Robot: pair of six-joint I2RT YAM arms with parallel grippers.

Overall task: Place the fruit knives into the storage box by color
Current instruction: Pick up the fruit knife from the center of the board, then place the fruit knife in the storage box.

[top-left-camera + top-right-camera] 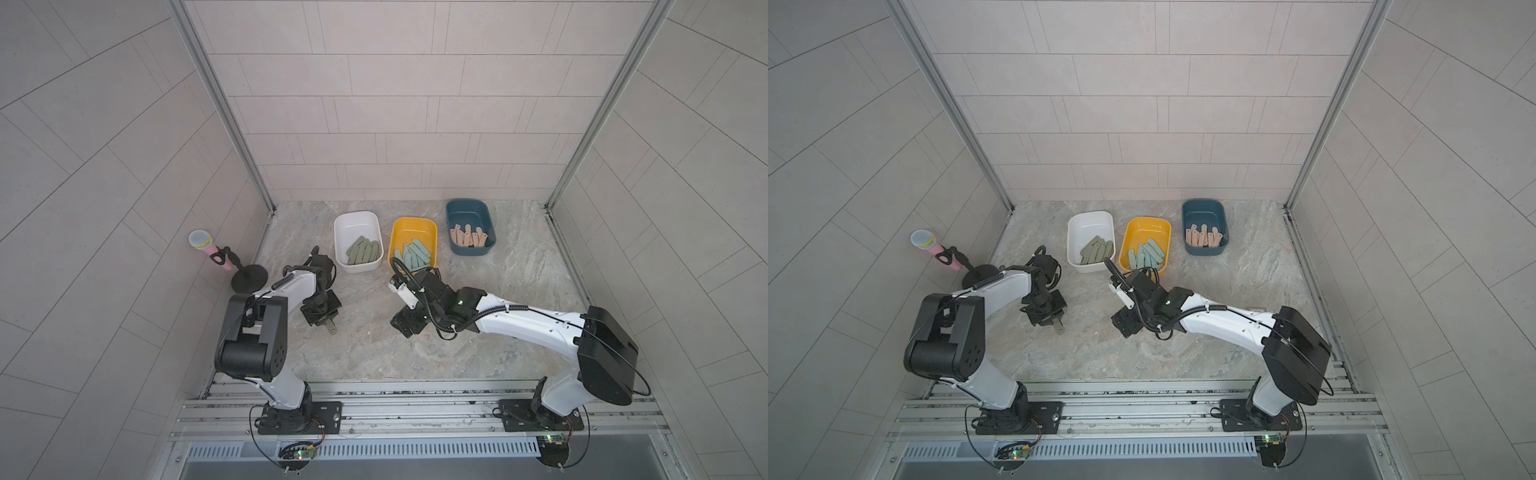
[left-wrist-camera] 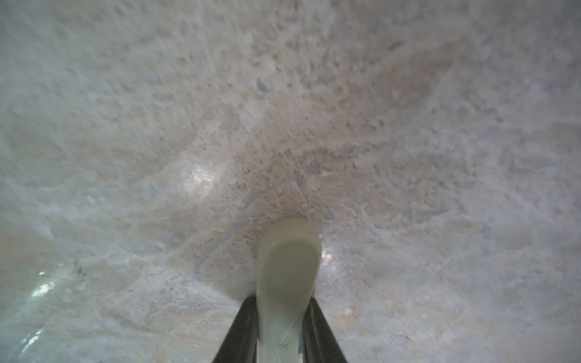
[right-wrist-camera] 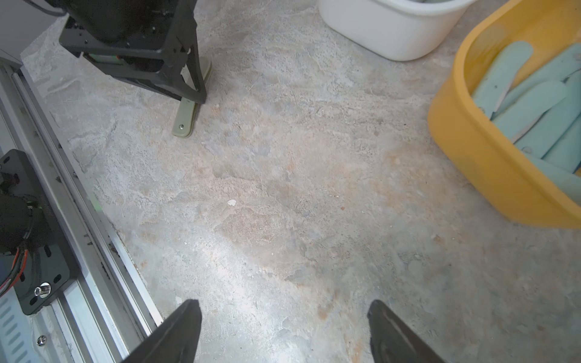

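My left gripper point(image 1: 328, 322) is shut on an olive-green fruit knife point(image 1: 331, 328), low over the marble table left of centre. The knife's holed end sticks out on one side of the black fingers, and its rounded end on the other. My right gripper point(image 3: 284, 306) stands open over bare table near the middle, with nothing between its fingers. The white storage box point(image 1: 355, 216) holds several olive-green knives point(image 1: 363, 251). The yellow box point(image 1: 415, 222) holds teal knives point(image 1: 413, 255). The blue box point(image 1: 465, 203) holds peach-pink knives point(image 1: 469, 237).
A pink microphone on a black stand point(image 1: 208, 249) is at the far left by the wall. An aluminium rail point(image 1: 415, 407) with both arm bases runs along the front edge. Tiled walls close in three sides.
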